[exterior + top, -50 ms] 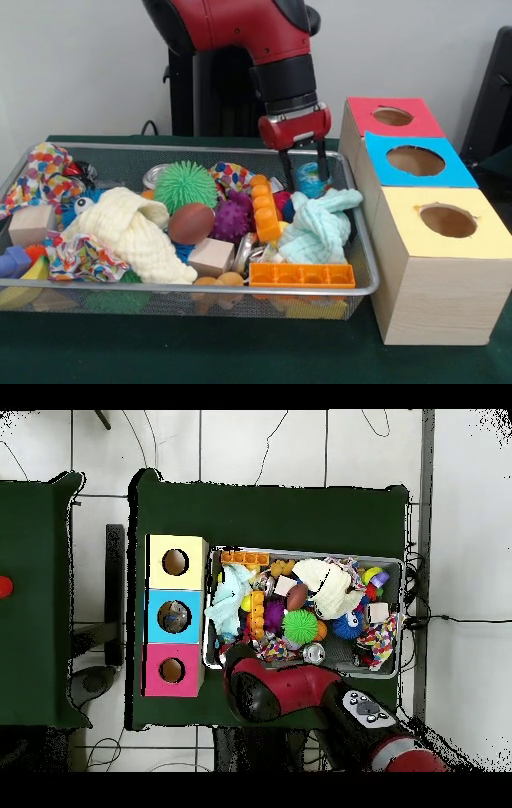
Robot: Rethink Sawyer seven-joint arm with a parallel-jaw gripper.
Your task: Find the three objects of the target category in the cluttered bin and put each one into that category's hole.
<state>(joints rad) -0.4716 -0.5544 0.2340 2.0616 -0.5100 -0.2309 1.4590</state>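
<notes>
My gripper (306, 182) hangs at the back right of the wire bin (364, 264), lowered among the toys. It is open, and its two black fingers (286, 170) stand on either side of a small light-blue round object (309, 178); whether they touch it I cannot tell. Right of the bin stands a wooden box with three holes: a red-topped one (392, 117), a blue-topped one (414, 160) and a yellow-topped one (448, 220). In the overhead view the arm (275, 689) covers the gripper at the bin's corner near the red hole (172, 670).
The bin holds a green spiky ball (186, 186), a purple spiky ball (230, 220), a brown toy football (191, 223), an orange brick (302, 275), a mint cloth (320, 226), a cream cloth (136, 232), wooden blocks (210, 256) and a patterned cloth (46, 176).
</notes>
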